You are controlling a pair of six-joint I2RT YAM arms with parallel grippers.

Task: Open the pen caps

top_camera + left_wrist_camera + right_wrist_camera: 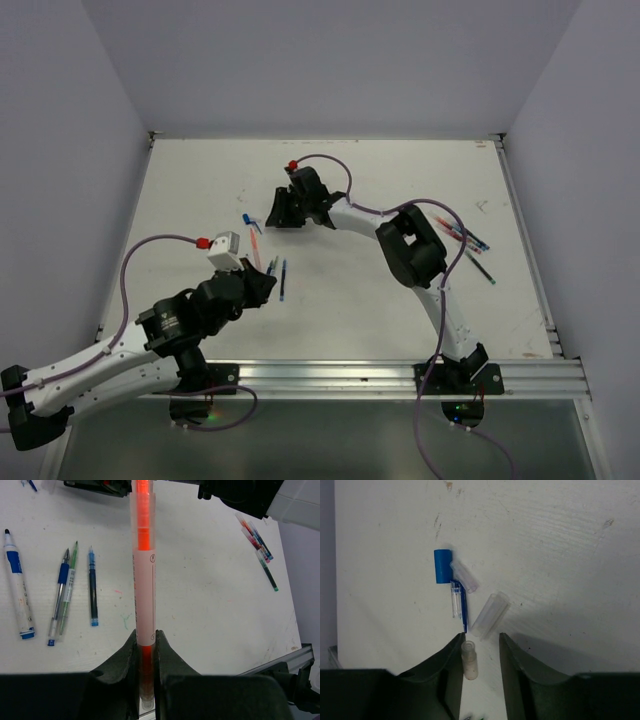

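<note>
Looking through the left wrist camera, you see the left gripper clenched on the orange pen. Its fingers press the lower barrel from both sides, and the pen points straight away from the wrist. A translucent sleeve covers the pen's far stretch, and its tip runs off the top of that view, so you cannot tell how it ends.

Left of the orange pen, four more lie on the table. A dark blue pen is nearest, then a green pen lying against a blue pen, then a white marker farthest out. Right of the orange pen, well apart, sits a small cluster of pens.

Just past the orange pen's far end, your right gripper hangs released, jaws spread, over loose caps. A blue cap lies on the table with a small clear cap touching it. A larger clear cap lies just beside them, and a short clear tube rests on the table between the right fingers
</note>
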